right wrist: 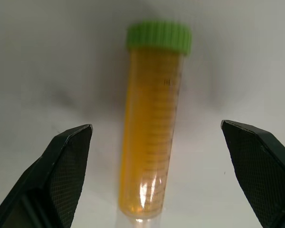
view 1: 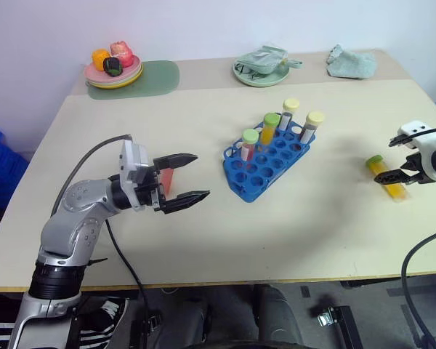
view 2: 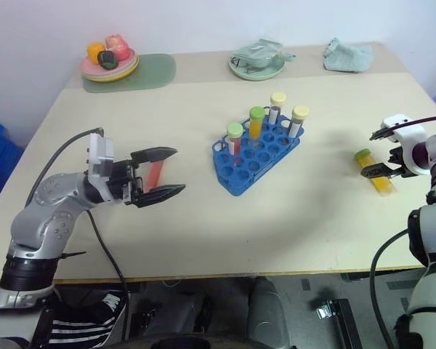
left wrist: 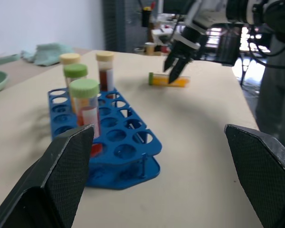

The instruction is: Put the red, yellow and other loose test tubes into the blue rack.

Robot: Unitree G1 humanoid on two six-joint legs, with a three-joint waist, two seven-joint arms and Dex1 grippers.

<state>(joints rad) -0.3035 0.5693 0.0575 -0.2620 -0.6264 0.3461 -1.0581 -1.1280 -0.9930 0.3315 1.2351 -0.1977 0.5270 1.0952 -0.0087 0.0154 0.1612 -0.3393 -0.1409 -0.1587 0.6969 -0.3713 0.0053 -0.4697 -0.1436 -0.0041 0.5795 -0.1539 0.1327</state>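
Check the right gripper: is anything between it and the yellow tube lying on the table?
Nothing visible. The right gripper hangs open over the yellow tube, one finger on each side, with bare table around it.

Five capped tubes in all: four stand upright in the one blue rack (view 1: 265, 163), namely a red-filled tube (view 1: 248, 145), an orange-filled tube (view 1: 270, 128), a grey-white tube (view 1: 288, 115) and a brown-filled tube (view 1: 311, 126), while a single yellow-filled tube (view 1: 387, 177) lies loose on the table (view 1: 203, 233). At the far edge sit two plates, one stack with food (view 1: 114, 75) and one pale green plate (view 1: 260, 75), along with one green mat (view 1: 156, 76) and one crumpled cloth (view 1: 352, 63). Two grippers are out over the table, a left gripper (view 1: 187, 177) and a right gripper (view 1: 400, 163).
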